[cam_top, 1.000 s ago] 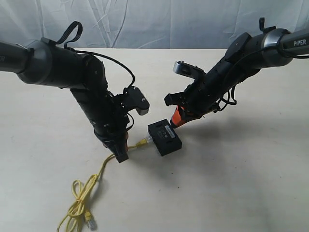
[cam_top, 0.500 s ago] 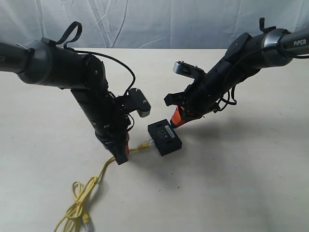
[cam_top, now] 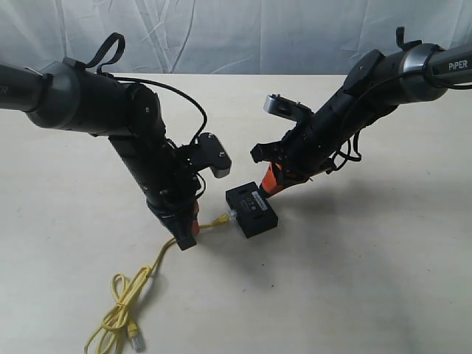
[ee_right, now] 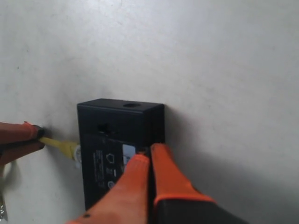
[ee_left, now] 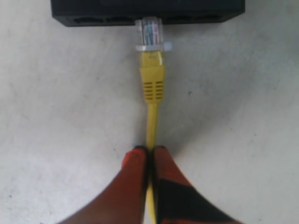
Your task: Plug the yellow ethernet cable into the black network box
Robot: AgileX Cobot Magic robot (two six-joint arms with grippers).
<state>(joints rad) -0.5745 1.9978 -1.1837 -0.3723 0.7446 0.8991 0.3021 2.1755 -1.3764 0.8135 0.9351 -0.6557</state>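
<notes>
Exterior view, nearest first: slack loops of yellow ethernet cable (cam_top: 122, 306) on pale table (cam_top: 354, 280), spare plug (cam_top: 136, 343) at the tail end. Further in, left gripper (cam_top: 188, 236) tipped down to the tabletop, pinched on the cord a short way behind the boot.

Left wrist view: orange fingers (ee_left: 133, 168) closed together, yellow cord running up between them, no gap visible. Beyond the fingers, yellow boot, then clear plug (ee_left: 149, 31) with its tip right at the port face of black network box (ee_left: 93, 9). Touching the opening, but cannot tell whether seated.

Against a second ago: left gripper eased slightly toward the box, plug tip carried closer against the box side. Coil near enough where it was. Box in the same spot, at the same angle.

Behind the box, right gripper (cam_top: 267, 186) in an unchanged pose, reaching in from the far right. Right wrist view: orange fingers (ee_right: 163, 177) shut together, tips pressed on the box top at its edge, next to pale label (ee_right: 128, 150), nothing held between them. Same view, across the box: left fingers (ee_right: 16, 133) and a short yellow stretch meeting the opposite side.

Farthest back, wrinkled white cloth (cam_top: 243, 37).
</notes>
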